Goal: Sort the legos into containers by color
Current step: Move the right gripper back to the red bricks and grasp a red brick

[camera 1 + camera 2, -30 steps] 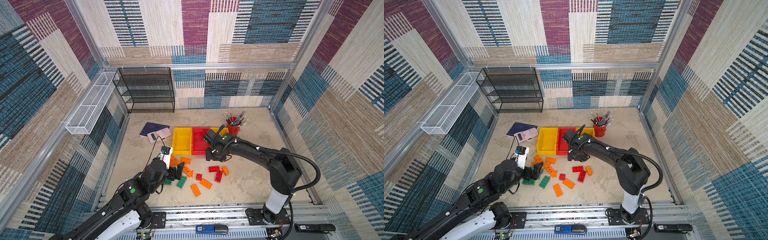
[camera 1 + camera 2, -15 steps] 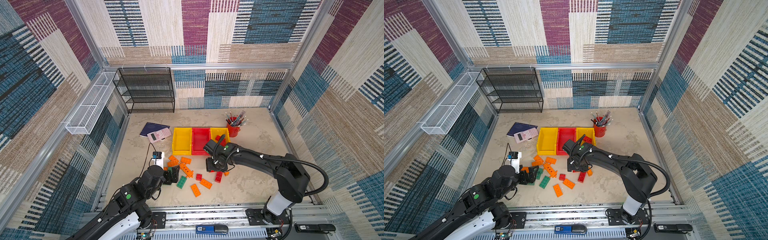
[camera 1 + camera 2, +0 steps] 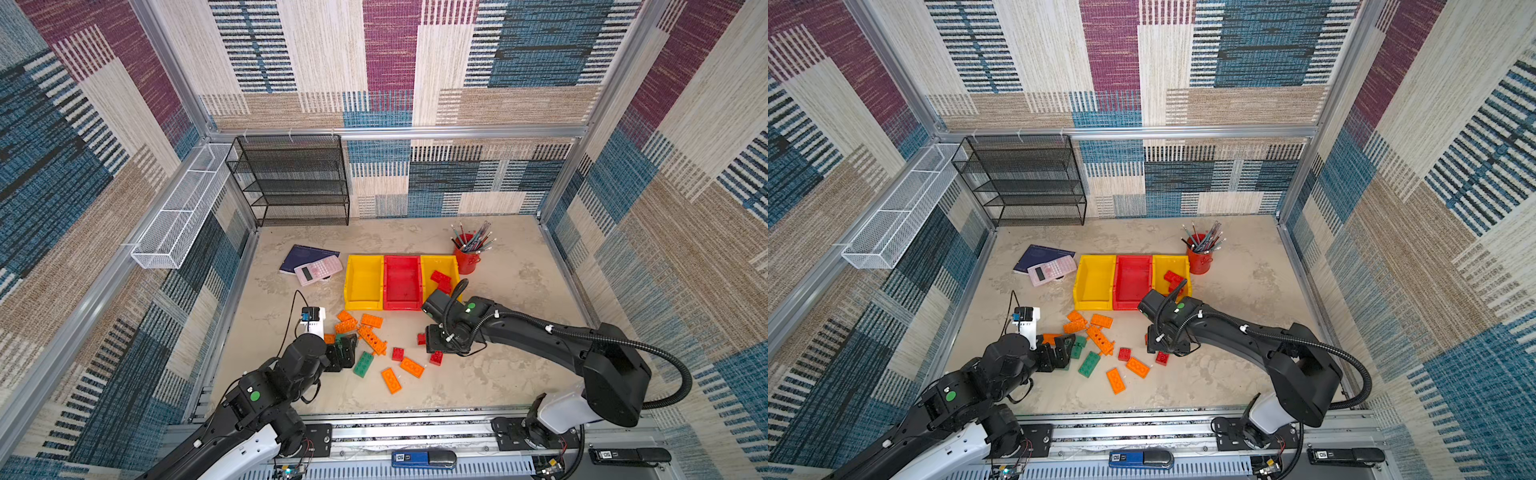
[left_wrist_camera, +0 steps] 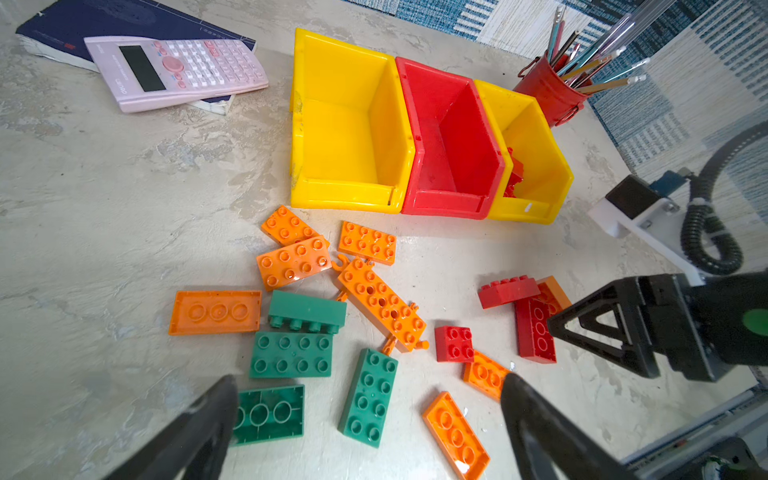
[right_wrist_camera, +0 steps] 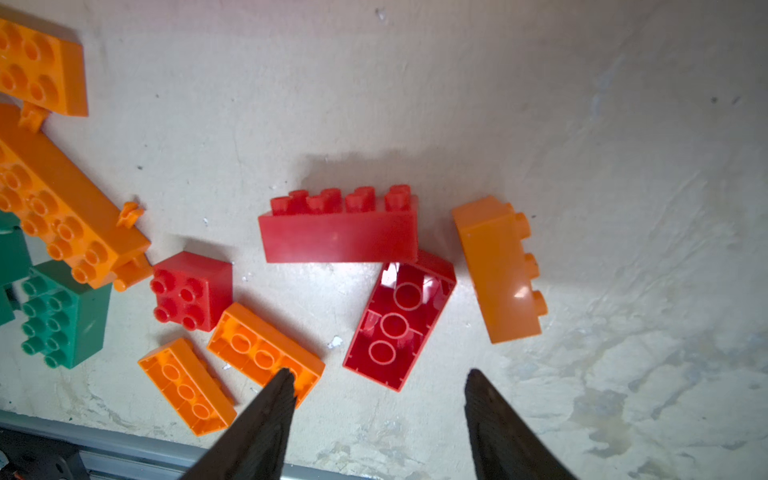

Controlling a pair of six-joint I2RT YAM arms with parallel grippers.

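legos (image 3: pixel 372 338) sit loose before the containers (image 3: pixel 363 282), open table (image 3: pixel 519 374) around them.

Your 2 top cams sit high at 6 o'clock, facing down twd 12, far off; both show the whole table (image 3: pixel 498 386); L wrist cam's low & near, aimed twd the bins (image 4: pixel 457 137) at 1 o'clock; R wrist cam looks straight down, v. close; both wrist views share the upturned red brick (image 5: pixel 395 328).
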